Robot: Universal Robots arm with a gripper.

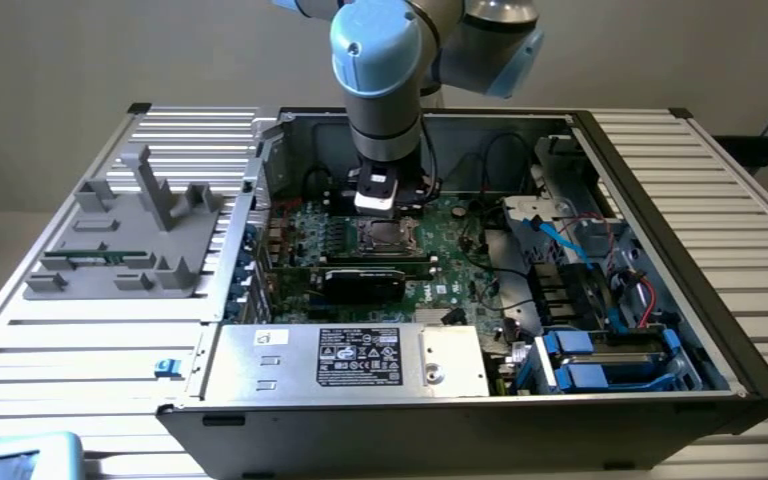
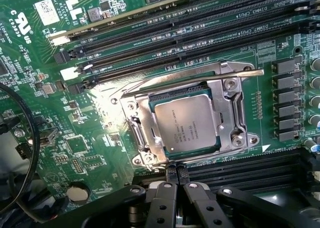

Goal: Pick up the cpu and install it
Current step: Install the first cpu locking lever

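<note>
The cpu (image 2: pixel 187 123), a square chip with a shiny silver-grey top, lies flat inside the metal socket frame (image 2: pixel 231 110) on the green motherboard (image 2: pixel 60 138). In the exterior view the cpu (image 1: pixel 384 236) sits in the middle of the board inside the open computer case (image 1: pixel 651 260). My gripper (image 1: pixel 377 197) hangs slightly tilted at the edge of the socket. Its black fingers (image 2: pixel 165 198) are pressed together, apart from the chip's edge, with nothing between them. The gripper (image 2: pixel 177 178) is shut and holds nothing.
Black memory slots (image 2: pixel 175 32) run along both sides of the socket. A black cable (image 2: pixel 30 153) loops over the board. A silver box with a white label (image 1: pixel 357 358) fills the case's near side, blue drive bays (image 1: pixel 598 360) sit beside it. A grey fixture (image 1: pixel 131 235) stands on the table.
</note>
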